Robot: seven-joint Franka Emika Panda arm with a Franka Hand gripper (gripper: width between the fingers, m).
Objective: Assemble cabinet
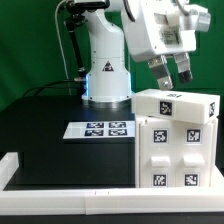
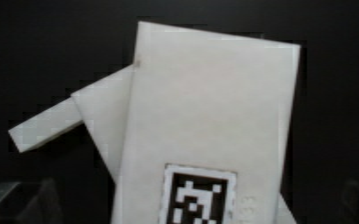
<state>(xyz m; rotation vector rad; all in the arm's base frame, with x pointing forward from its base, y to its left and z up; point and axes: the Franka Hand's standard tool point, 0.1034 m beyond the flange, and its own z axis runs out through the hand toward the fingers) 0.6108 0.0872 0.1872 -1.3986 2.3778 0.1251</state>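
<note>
The cabinet (image 1: 176, 140) stands upright on the black table (image 1: 40, 135), at the exterior view's right of the marker board (image 1: 101, 128), which lies flat in front of the robot base (image 1: 106, 75). Judging by how it looks, the body seems largely put together: two tagged panels sit flush on its front face and a tagged slab rests across its top, so what remains may be only a final seating or fastening, though I cannot confirm that. The gripper (image 1: 175, 72) hangs just above the cabinet's top, apart from it; its fingers look parted and hold nothing. The cabinet's right side ends just short of the frame edge. In the wrist view the cabinet (image 2: 202, 110) is a blurred white slab with one tag, and the joints are too soft to judge.
</note>
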